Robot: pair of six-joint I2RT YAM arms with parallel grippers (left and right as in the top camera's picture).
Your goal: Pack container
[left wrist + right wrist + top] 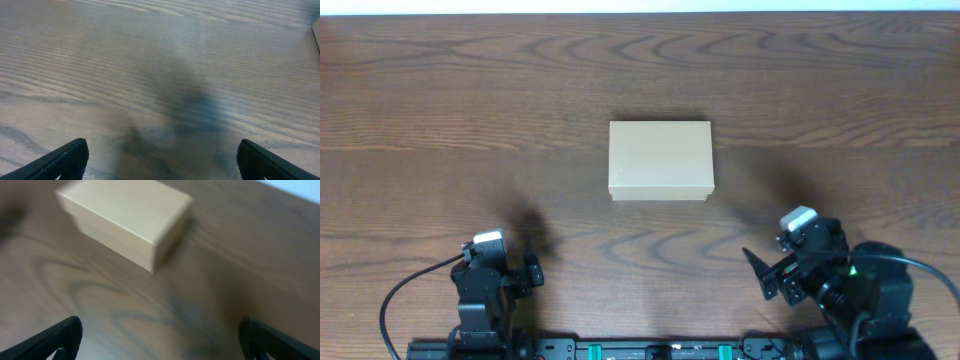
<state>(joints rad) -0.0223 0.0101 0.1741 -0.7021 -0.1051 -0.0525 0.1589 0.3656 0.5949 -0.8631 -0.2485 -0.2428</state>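
Container [660, 160] sitting closed mid-table [440, 90], apparently packed. Left gripper [162, 157] and right gripper [160, 337] hanging spread, empty. Nothing needing doing next but parking.

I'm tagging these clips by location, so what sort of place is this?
Probably a lab or test bench, not a home: a bare dark wood-grain table holds only a small closed tan cardboard box, with two black robot arms mounted at its near edge, the left end effector and right end effector both open and empty.
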